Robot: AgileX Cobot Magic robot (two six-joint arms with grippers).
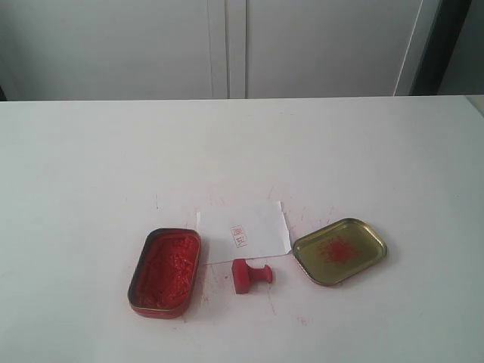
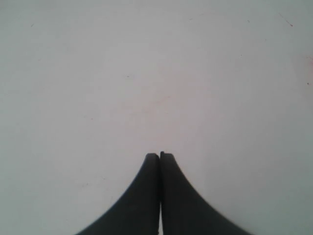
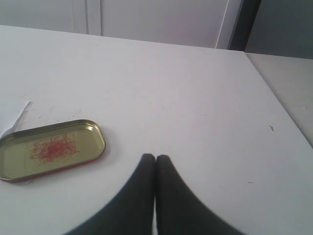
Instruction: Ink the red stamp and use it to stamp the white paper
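The red stamp [image 1: 249, 275] lies on its side on the table, just below the white paper [image 1: 243, 231], which bears a small red imprint near its middle. Neither arm shows in the exterior view. In the left wrist view my left gripper [image 2: 159, 155] is shut, empty, over bare white tabletop. My right gripper [image 3: 155, 157] is shut too, holding nothing, a short way from the gold tin lid [image 3: 51, 148]. A corner of the white paper [image 3: 12, 116] shows at the edge of the right wrist view.
An open oblong tin of red ink paste [image 1: 165, 271] sits left of the stamp. The gold lid [image 1: 339, 250] with red smears lies right of the paper. The table's right edge [image 3: 281, 105] runs close by in the right wrist view.
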